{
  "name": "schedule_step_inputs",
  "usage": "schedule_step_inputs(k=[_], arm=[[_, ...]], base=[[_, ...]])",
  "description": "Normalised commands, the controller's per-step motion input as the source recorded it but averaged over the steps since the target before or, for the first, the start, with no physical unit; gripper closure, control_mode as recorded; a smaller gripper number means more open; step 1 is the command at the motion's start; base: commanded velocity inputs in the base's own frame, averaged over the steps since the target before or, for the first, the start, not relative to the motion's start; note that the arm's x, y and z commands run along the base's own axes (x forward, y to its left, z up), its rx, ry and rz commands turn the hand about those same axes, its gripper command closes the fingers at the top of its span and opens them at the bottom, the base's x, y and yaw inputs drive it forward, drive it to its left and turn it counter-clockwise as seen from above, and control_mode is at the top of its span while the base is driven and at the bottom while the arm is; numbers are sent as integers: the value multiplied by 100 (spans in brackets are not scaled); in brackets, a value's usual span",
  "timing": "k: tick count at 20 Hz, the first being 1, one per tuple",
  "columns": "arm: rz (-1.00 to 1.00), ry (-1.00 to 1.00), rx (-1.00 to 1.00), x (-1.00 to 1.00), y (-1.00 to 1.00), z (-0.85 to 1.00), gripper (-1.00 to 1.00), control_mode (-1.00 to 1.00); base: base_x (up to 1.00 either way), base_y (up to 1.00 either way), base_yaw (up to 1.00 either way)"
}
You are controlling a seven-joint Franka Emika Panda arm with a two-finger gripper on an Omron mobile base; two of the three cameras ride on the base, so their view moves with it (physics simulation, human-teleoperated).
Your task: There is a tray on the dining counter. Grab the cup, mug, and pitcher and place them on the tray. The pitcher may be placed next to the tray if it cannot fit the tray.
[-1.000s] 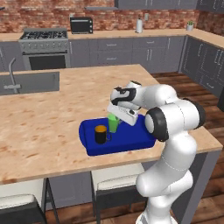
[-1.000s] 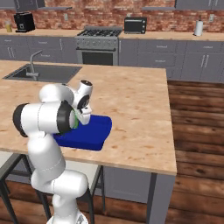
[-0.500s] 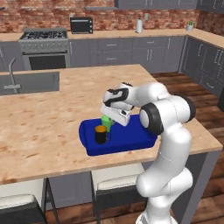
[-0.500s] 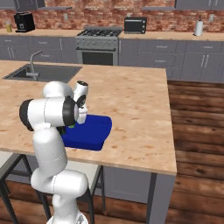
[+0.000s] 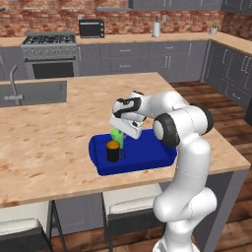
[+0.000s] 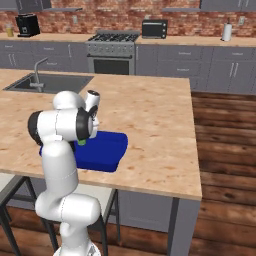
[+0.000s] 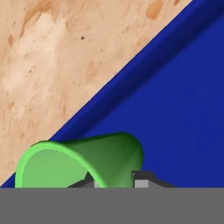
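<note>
The claw [image 5: 119,135] hangs low over the blue tray [image 5: 147,155], and the green cup [image 5: 117,137] sits right at its tips, down on the tray floor near the rim. In the hand view the cup's wall [image 7: 87,159] runs between the two dark fingertips [image 7: 142,179]. The jaws stand narrow, close about that wall, but whether they grip it or have just let go cannot be told.

Just in front of the claw, toward the near edge of the tray, the black mug [image 5: 113,151] with its orange inside stands upright. So the mug looks done, and the cup looks as good as delivered, needing only a clean release.

From the right base view, a sliver of the cup [image 6: 81,142] peeks out beside the arm, with the tray [image 6: 107,150] spreading away from the claw across the worktop [image 6: 150,120].

That leaves the pitcher. It cannot be made out anywhere near the claw, so by this reckoning it is the one piece left to fetch. The stretch of tray beyond the claw lies bare, though whether something that wide fits there or goes beside the tray is an open call.
</note>
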Motion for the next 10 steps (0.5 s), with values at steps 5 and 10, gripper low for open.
schedule_step_inputs(k=[5,10], arm=[[0,0,0,0,1,-10,100,-100],[0,0,0,0,0,0,100,-100]], base=[[0,0,0],[0,0,0]])
